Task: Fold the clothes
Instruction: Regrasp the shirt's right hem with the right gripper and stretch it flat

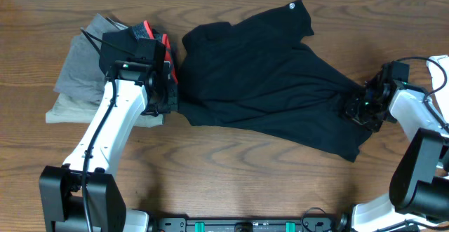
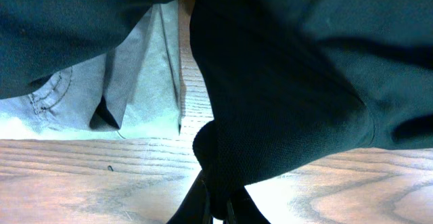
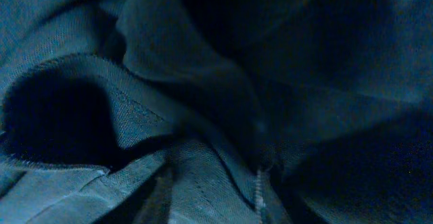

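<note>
Left pincer: my left pincer (image 1: 167,95) is clenched on a bunched left edge of the black T-shirt (image 1: 259,78); the wrist view shows a dark knob of cloth drawn down between the fingers.
Right pincer: my right pincer (image 1: 359,108) sits at the shirt's right edge. Its wrist view is all dark folds, but pleats run straight to it, so I judge it is closing on the cloth.
Shirt: it lies rumpled across the middle of the wooden surface (image 1: 231,169), stretched between my two arms, with its white label (image 1: 292,6) at the far edge.
Neighbours: the grey folded garments (image 1: 77,78) lie just beside my left pincer, and the black garment with a grey-and-red waistband (image 1: 144,30) lies on top of them.
Step in hand: I judge this is spreading the shirt before the first fold.
Doing it well: I want to lift both edges evenly, keep gentle tension, and draw away from the grey pile so nothing there drags along.
</note>
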{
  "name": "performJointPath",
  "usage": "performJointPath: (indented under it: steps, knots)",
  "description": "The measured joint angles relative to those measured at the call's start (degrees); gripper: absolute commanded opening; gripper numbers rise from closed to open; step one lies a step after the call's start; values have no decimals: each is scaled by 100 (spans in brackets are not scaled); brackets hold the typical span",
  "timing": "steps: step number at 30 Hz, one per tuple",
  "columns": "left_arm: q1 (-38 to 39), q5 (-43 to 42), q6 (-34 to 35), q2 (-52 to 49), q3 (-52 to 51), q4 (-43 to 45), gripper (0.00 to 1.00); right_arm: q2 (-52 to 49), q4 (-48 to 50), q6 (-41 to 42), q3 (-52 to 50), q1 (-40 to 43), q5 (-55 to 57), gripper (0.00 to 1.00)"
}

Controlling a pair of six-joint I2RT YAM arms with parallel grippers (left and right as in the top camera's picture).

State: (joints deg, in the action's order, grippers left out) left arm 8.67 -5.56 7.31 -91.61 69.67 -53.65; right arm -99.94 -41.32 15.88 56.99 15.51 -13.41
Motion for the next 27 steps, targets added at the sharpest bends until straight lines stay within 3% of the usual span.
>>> performJointPath:
  steps: [4,8,18,27]
  knots:
    - [0,-2,0,0,0,26,6,-20,66,-260,-9,2,-341,6]
    - [0,-2,0,0,0,37,6,0,125,-402,-9,2,-538,2]
    - [0,-2,0,0,0,37,6,1309,179,-549,-17,0,-533,1]
    - [0,-2,2,0,0,44,6,2299,-595,177,-15,2,590,2]
